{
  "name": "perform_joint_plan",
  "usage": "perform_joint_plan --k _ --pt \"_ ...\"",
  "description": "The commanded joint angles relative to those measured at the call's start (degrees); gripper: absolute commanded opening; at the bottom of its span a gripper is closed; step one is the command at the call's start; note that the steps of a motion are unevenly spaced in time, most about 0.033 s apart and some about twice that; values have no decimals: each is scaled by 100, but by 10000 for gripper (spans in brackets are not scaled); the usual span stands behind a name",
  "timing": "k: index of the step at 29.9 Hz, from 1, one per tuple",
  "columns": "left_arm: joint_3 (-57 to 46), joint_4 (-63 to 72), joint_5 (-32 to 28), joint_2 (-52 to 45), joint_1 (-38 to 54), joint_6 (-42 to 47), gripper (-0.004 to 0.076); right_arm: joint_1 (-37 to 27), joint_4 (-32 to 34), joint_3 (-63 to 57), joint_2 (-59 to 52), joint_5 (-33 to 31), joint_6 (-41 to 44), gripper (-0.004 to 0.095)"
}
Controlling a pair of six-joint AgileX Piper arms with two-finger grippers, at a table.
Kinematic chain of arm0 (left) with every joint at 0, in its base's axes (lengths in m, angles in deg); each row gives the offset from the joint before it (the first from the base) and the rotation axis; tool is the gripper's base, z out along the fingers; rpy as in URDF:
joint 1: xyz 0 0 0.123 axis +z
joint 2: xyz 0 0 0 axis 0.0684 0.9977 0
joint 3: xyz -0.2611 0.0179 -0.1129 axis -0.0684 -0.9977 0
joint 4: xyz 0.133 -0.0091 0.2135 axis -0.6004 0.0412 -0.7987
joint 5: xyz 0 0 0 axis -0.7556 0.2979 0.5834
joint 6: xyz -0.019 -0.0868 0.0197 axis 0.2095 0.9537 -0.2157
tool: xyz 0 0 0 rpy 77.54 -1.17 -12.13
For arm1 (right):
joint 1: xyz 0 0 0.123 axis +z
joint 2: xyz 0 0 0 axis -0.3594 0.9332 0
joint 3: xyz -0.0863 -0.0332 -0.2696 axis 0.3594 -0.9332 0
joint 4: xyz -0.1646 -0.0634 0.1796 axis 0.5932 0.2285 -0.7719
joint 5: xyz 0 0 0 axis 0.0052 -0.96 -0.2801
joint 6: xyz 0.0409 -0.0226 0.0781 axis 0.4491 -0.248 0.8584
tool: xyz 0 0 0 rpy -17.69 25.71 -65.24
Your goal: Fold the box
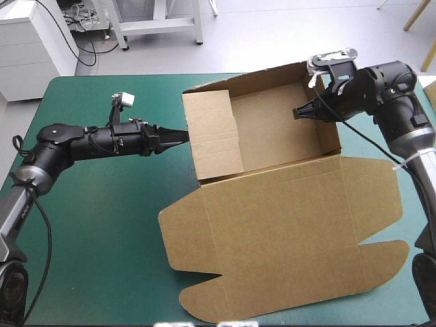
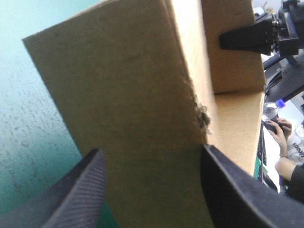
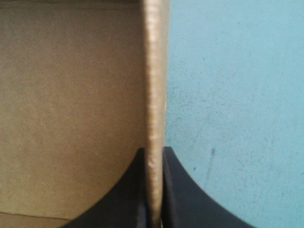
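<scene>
Item: brown box (image 1: 272, 133), a half-formed tray, sitting on the teal-green table (image 1: 95, 225) between the two claws. Its walls are standing and its lid panel (image 1: 286, 225) is lying flat beyond the tray, on the robot's side of both claws. The right claw (image 1: 304, 111) is pinching the side wall's top edge, fingers all but closed on the board. The tray interior is lying to one side of it and bare cover to the other, so it is apparently steadying that wall upright. The left claw (image 1: 178, 137) is standing spread and gripping nothing, with the opposite wall's outer face directly ahead; contact cannot be told. It is seemingly lining up to pinch that wall's top edge.
</scene>
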Motion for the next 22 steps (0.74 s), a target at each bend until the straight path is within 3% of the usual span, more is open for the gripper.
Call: perform_joint_plan --k 1,8,14,22 --pt "527 -44 -94 -271 -250 442 419 353 100 159 -217 554 225 -19" --pt "1008 -1655 -755 -271 -759 1801 419 952 804 159 -217 617 783 -20" --pt "1169 -2488 -1228 -271 -1051 2734 377 1360 919 159 -217 660 1075 -19" --pt "1425 -5359 -1622 -271 -1776 4986 361 1700 690 159 -208 731 1348 -20"
